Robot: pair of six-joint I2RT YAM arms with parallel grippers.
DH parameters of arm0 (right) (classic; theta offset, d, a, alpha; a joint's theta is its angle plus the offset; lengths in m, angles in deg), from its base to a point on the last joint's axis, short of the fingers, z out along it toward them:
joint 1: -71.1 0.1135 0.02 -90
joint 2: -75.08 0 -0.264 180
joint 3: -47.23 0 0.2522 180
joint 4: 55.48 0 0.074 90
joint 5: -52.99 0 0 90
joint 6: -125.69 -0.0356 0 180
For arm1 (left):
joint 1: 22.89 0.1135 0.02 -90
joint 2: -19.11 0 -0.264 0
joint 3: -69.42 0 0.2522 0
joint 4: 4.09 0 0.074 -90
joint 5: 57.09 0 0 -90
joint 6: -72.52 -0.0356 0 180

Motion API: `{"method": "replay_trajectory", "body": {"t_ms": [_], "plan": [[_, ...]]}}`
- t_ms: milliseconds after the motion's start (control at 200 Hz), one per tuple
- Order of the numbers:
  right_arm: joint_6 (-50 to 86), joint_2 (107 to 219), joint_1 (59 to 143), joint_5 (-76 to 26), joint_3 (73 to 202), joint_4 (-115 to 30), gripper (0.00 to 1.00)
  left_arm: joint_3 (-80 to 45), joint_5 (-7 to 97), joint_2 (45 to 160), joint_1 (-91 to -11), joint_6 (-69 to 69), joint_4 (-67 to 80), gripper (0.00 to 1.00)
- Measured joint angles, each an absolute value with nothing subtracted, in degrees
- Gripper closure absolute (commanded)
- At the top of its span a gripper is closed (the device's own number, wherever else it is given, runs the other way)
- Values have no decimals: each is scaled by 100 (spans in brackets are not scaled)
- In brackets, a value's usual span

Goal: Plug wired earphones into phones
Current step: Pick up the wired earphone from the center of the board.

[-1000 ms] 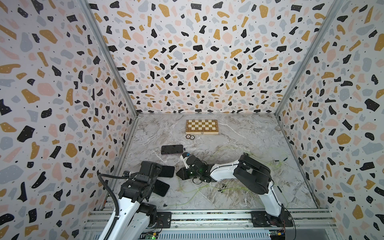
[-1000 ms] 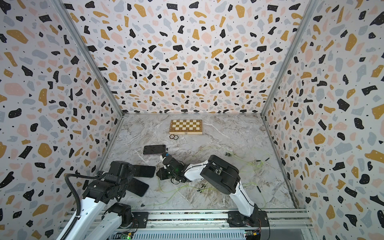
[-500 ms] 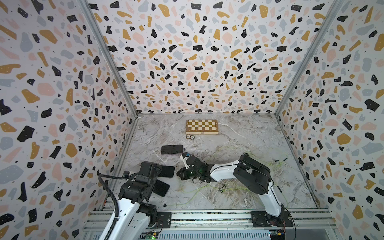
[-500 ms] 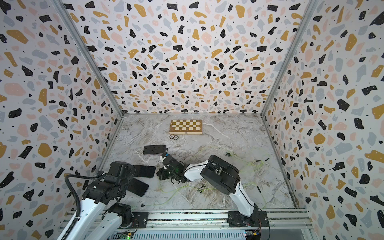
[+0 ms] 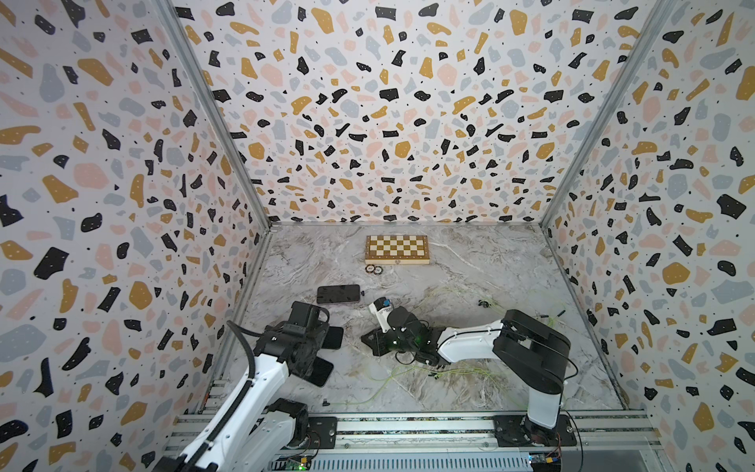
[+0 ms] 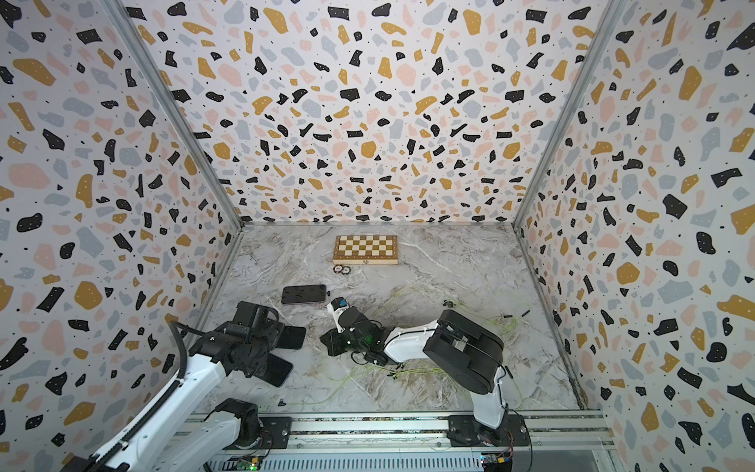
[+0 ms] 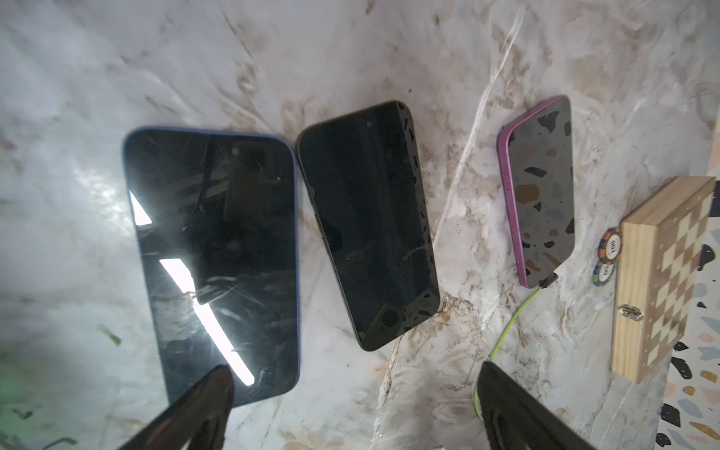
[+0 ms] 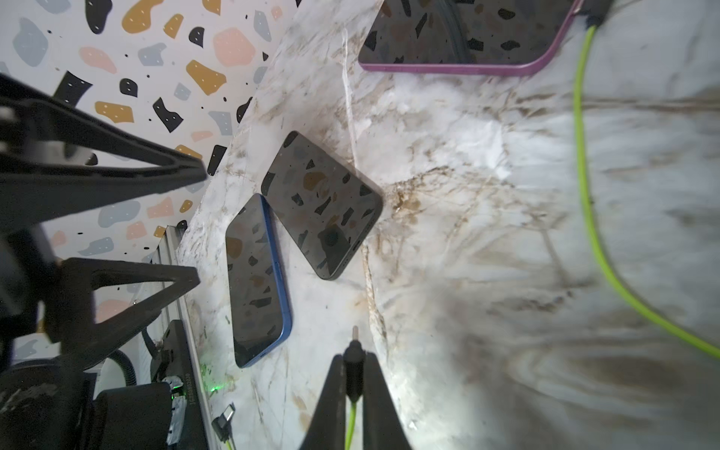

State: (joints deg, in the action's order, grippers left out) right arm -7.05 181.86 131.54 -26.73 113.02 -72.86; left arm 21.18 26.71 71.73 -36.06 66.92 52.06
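Marbled surface (image 8: 467,233). Right hand (image 8: 353,364) grips a plug (image 8: 354,345), low centre of frame, tip toward the black phone (image 8: 323,206). Left hand (image 7: 354,368) spread, empty. Pink phone (image 8: 467,35), upper right, appears wired. Judged next: align tip with port, brace phone.

Lab enclosure: patterned walls (image 5: 388,122), aluminium rail (image 5: 408,427)
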Motion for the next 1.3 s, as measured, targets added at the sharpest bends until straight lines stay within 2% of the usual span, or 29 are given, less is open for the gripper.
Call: {"method": "replay_trajectory", "body": {"t_ms": [310, 766, 1301], "plan": [[-473, 17782, 12809, -2598, 10642, -7677, 100, 1821, 2829, 8636, -3547, 6760, 4749, 3], [-320, 17699, 12643, -2450, 10389, -8009, 100, 1421, 3043, 9639, -3300, 6856, 4439, 4], [-257, 17736, 12639, -2465, 10389, -8095, 100, 1008, 3240, 10559, -3158, 7001, 4505, 16]]}}
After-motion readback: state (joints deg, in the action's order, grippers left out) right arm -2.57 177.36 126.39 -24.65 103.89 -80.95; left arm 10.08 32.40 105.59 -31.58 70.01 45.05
